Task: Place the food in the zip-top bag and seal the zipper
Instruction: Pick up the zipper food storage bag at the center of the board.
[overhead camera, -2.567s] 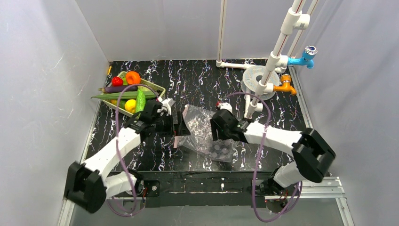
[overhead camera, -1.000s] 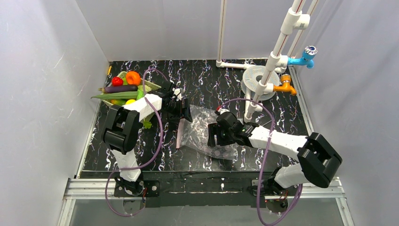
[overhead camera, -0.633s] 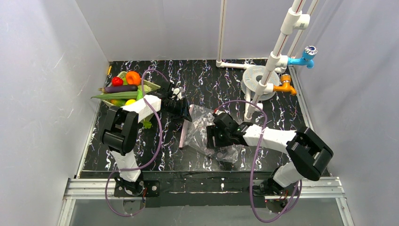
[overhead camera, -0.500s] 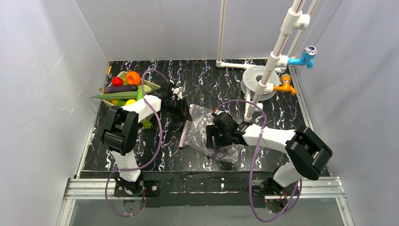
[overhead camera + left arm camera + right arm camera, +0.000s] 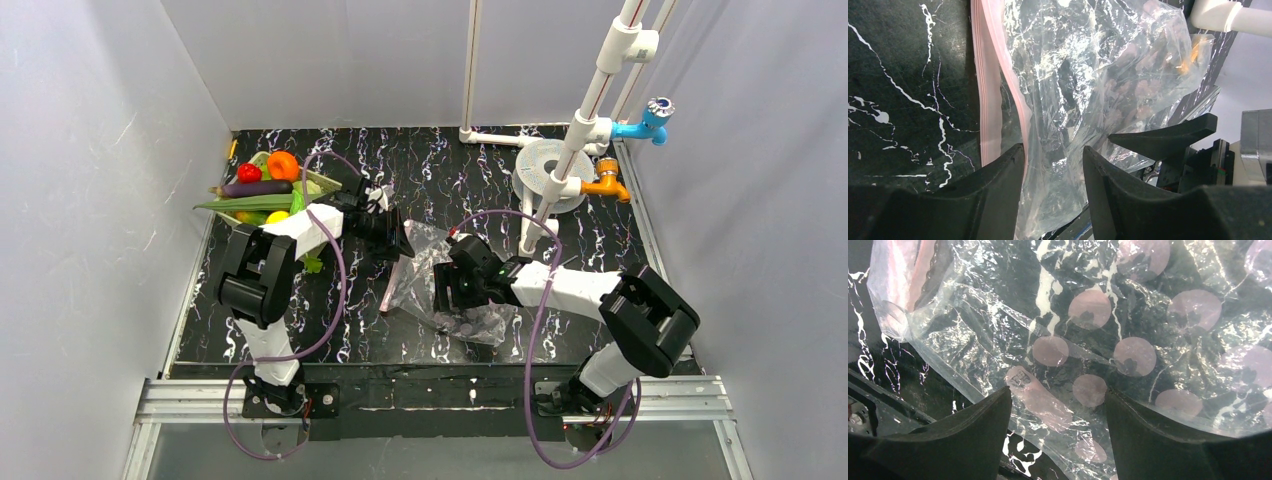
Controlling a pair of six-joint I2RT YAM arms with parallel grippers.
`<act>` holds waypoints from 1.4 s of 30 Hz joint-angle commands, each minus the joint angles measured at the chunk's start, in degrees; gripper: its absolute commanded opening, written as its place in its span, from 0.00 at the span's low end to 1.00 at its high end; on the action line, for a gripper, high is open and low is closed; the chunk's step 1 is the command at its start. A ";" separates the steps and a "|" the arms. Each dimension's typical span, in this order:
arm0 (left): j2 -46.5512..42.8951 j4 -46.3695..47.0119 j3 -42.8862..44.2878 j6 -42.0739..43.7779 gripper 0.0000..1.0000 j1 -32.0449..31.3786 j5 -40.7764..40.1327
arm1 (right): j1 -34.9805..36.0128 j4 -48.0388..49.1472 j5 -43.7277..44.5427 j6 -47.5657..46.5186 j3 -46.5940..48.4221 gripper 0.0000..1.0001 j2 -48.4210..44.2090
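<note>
Black marbled table (image 5: 440, 170) between white walls. Far left: pale green basket (image 5: 326, 183) heaped with the food (image 5: 282, 165), none bagged yet. Left gripper (image 5: 398, 240) at the zipper (image 5: 388, 292), 2 fingers parted around loose film. Zip-top bag (image 5: 425, 262) crumpled mid-table. Right gripper (image 5: 445, 290) spread wide, low over dotted plastic. Likely risk: slippery film sliding free of either gripper, mouth collapsing flat before loading.

Overhead plus wrist close-ups, bag (image 5: 420, 262) shared
</note>
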 commanded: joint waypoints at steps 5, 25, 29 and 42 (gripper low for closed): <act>3.13 -1.54 0.98 0.46 0.46 -0.08 0.39 | -0.18 -0.87 -0.64 -0.12 1.00 0.75 1.86; -13.57 -2.93 -1.46 2.68 0.00 -0.12 -8.53 | 4.13 -8.07 8.73 -4.28 9.14 0.75 -1.31; -19.40 1.59 -5.22 -0.78 0.00 -0.08 -6.73 | 7.26 -3.07 11.03 -4.90 9.77 0.75 -5.99; -27.16 9.30 -10.02 -4.48 0.00 -0.12 -6.38 | 11.24 10.07 17.23 -7.58 16.60 0.78 -4.72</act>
